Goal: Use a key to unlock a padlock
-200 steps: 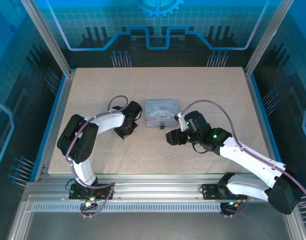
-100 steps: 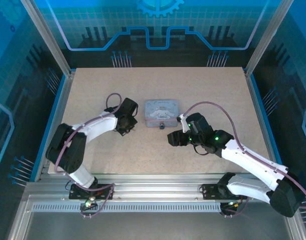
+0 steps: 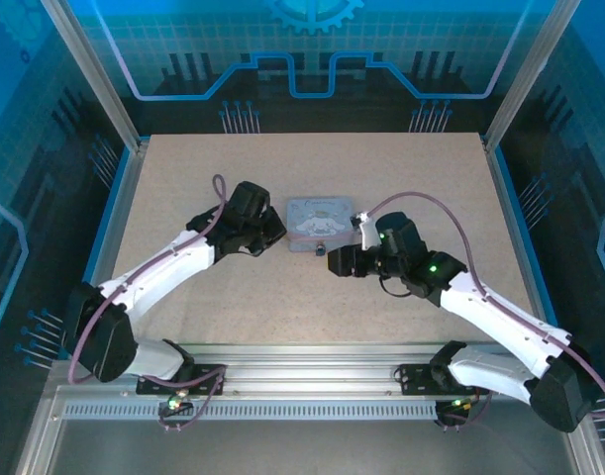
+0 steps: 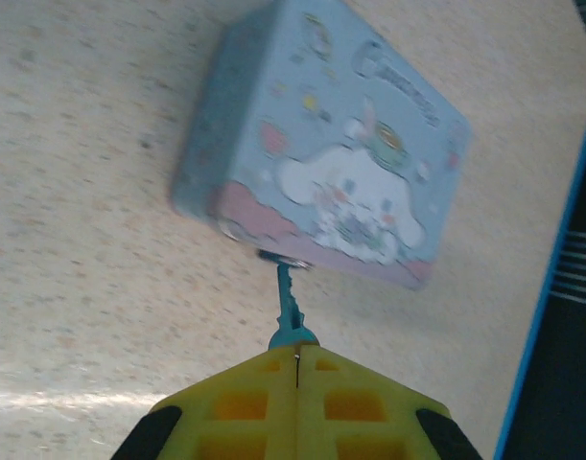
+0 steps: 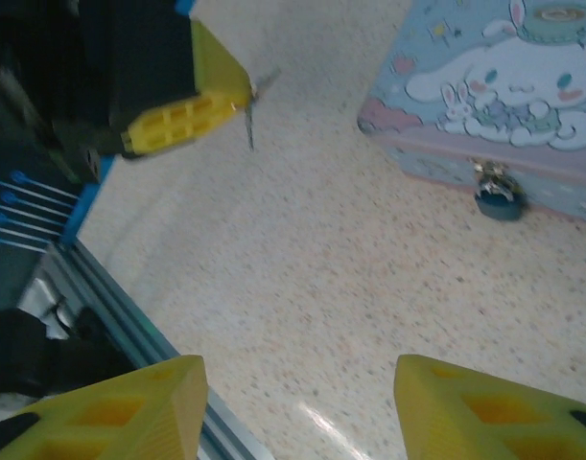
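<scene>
Padlock [image 5: 501, 199] looks tiny, stiff, free-swinging; spread right gripper [image 5: 297, 383] should clamp its body; left gripper [image 4: 295, 359] pinches thin key [image 4: 288, 305].

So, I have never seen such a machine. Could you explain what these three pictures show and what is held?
The machine is a left arm and a right arm, bolted at the near edge of a table. One picture is from a fixed camera above; the other two come from a camera on each wrist, so the yellow fingers are the arm's own. On the table stands a pale blue cartoon tin, with a small dark padlock hanging at its front. The left gripper is shut on a thin key. The right gripper is open and holds nothing.
</scene>
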Available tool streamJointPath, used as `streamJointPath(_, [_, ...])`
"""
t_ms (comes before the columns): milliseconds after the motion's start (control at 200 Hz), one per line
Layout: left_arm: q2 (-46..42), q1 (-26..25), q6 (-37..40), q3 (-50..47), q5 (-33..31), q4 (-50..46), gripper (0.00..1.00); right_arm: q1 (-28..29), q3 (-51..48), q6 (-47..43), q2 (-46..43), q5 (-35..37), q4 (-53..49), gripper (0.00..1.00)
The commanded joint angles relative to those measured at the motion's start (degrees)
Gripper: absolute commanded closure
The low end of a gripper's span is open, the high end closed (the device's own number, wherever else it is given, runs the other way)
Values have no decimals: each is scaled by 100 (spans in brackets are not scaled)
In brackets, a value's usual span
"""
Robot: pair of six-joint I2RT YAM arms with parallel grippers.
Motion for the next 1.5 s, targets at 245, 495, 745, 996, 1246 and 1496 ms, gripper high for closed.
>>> streamJointPath(245, [-249,-626,-398,413,264,399,100,-61,396,368,509,-550,830,53])
streamJointPath(495, [-284,-778,-479,467,252,468,100,-28,596,495,756,-488,980,60])
streamJointPath(745, [-362,-820,-529,414,182,490,100,-9,731,502,873,-454,957,59])
streamJointPath(996, [-372,-829,-549,403,157,474,100,69,774,523,947,-461,988,56])
streamJointPath(1246, [-406,-834,-572,365,138,483,100,100,889,575,1134,-382,973,62])
streamJointPath(1496, [-487,-836,-584,336,129,491,100,99,881,648,1197,-245,931,82])
